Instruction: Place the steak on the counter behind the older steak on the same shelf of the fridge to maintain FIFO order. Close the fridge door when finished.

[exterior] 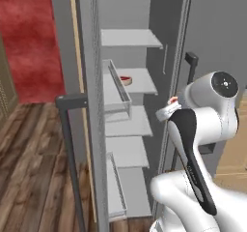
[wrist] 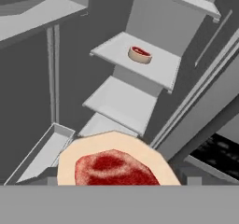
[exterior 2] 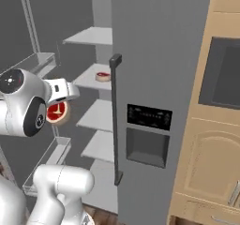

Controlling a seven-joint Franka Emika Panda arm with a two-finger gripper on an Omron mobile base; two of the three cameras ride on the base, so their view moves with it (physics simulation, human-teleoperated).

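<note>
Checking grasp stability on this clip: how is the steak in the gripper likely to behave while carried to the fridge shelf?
The steak looks thick and squat, so it probably sags little. Its smooth fat sides may be slippery between the fingers. Flat-bottomed like the older steak lying on its shelf, it should sit without rolling.

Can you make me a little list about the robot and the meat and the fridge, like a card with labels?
held meat: a steak sits in the claw, red top, tan sides
other meat: older steak lies on a fridge shelf
fridge door: open
claw position: in front of the open fridge, not yet at the shelf
shelves below: bare white
</note>
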